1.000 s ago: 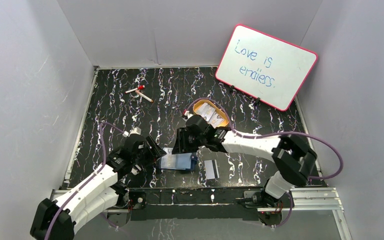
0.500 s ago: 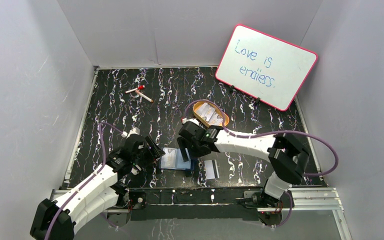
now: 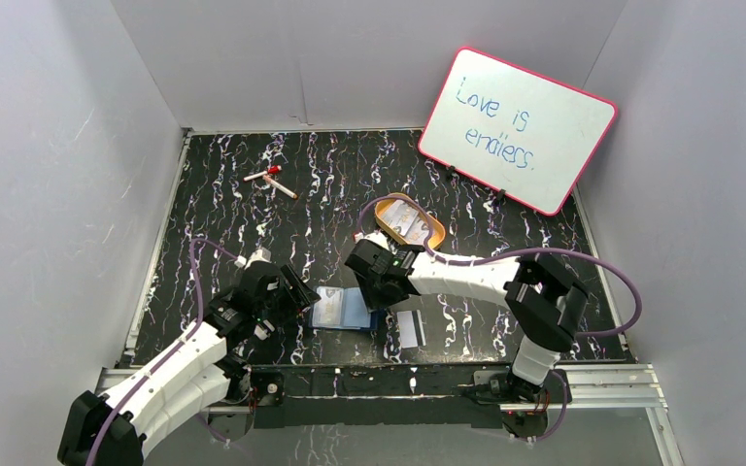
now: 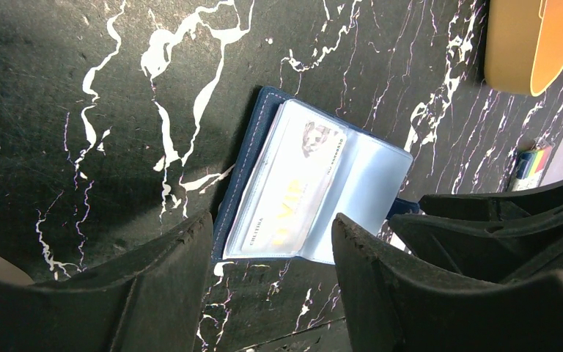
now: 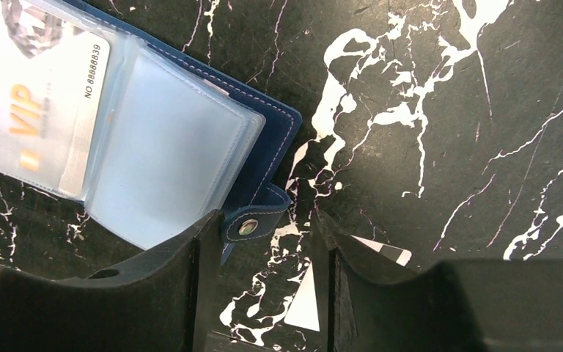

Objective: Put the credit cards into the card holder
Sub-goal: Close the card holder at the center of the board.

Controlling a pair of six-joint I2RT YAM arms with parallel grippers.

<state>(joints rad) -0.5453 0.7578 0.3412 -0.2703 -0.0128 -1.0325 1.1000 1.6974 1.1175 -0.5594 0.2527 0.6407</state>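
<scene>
The navy card holder (image 3: pixel 342 313) lies open near the front edge, its light blue pockets up. A pale VIP credit card (image 4: pixel 293 192) sits in its left pocket and also shows in the right wrist view (image 5: pixel 33 121). A second credit card (image 3: pixel 408 328) with a dark stripe lies loose to the holder's right, partly hidden behind my right fingers (image 5: pixel 306 302). My left gripper (image 4: pixel 271 229) is open and empty just short of the holder's left end. My right gripper (image 5: pixel 265 220) is open, low over the snap tab (image 5: pixel 253 224) at the holder's right end.
An oval orange tin (image 3: pixel 410 221) holding pale items stands behind the right arm. A pink-framed whiteboard (image 3: pixel 517 131) leans at the back right. Two marker pens (image 3: pixel 270 180) lie at the back left. The table's front rail (image 3: pixel 379 379) is close to the holder.
My right gripper has moved nearer and lower, from behind the holder to its right end by the snap tab. The left arm and the loose card have not moved.
</scene>
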